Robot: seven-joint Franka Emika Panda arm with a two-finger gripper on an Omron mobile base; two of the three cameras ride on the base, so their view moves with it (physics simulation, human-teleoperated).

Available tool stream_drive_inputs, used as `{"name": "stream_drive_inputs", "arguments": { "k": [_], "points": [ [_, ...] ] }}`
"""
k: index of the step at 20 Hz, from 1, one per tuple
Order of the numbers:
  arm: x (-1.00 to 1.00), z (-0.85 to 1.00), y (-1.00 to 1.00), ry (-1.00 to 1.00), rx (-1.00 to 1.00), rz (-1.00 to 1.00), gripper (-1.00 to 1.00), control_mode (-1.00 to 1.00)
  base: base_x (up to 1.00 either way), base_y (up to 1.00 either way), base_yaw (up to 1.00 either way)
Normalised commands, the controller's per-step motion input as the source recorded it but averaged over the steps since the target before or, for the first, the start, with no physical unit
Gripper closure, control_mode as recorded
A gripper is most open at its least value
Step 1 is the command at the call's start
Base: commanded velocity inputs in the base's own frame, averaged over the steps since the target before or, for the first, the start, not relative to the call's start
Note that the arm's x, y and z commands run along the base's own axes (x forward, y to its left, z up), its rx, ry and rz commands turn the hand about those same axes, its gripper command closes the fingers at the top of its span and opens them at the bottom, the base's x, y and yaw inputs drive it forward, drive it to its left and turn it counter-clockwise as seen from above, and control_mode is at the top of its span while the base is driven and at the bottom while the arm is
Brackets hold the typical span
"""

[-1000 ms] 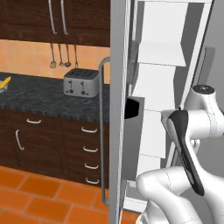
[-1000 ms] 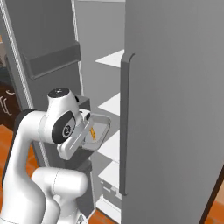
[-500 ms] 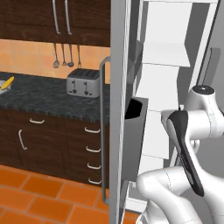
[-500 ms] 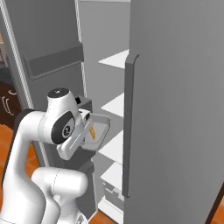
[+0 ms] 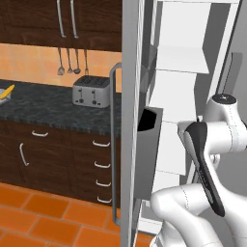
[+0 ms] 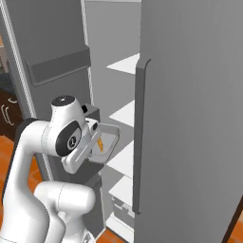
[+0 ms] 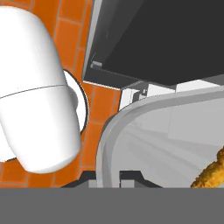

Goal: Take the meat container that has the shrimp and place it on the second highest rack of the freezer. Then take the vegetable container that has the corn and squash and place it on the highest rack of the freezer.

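Fingers (image 7: 108, 177) clamp the grey container's rim (image 7: 105, 144), shrimp (image 7: 212, 173) cut off at the frame's edge.

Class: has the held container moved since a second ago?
No: in the right base view the container sits in the same place as before.

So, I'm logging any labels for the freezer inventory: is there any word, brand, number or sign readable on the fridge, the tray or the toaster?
None: no readable text in these pictures.
Tall grey freezer: doors and handles plain.
Grey metal tray with the orange shrimp: no label.
Silver toaster on the dark counter: no brand visible.
Round mark on the arm's joint: a symbol, not lettering.
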Motion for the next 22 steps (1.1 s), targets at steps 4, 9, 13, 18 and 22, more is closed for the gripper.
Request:
{"name": "stream_drive_inputs", "arguments": {
  "k": [4,9,13,18,22],
  "points": [
    [0.35,0.06,0.01,-0.02,0.0,-0.01,1.0,-1.0,0.0,0.0,0.0],
    [0.52,0.23,0.0,-0.09,0.01,0.0,1.0,-1.0,0.0,0.0,0.0],
    [0.59,0.09,-0.09,-0.1,0.01,0.0,1.0,-1.0,0.0,0.0,0.0],
    [0.59,0.0,-0.1,-0.17,0.0,0.0,1.0,-1.0,0.0,0.0,0.0],
    [0.7,0.0,-0.2,-0.15,0.0,-0.02,1.0,-1.0,0.0,0.0,0.0]
  ]
}}
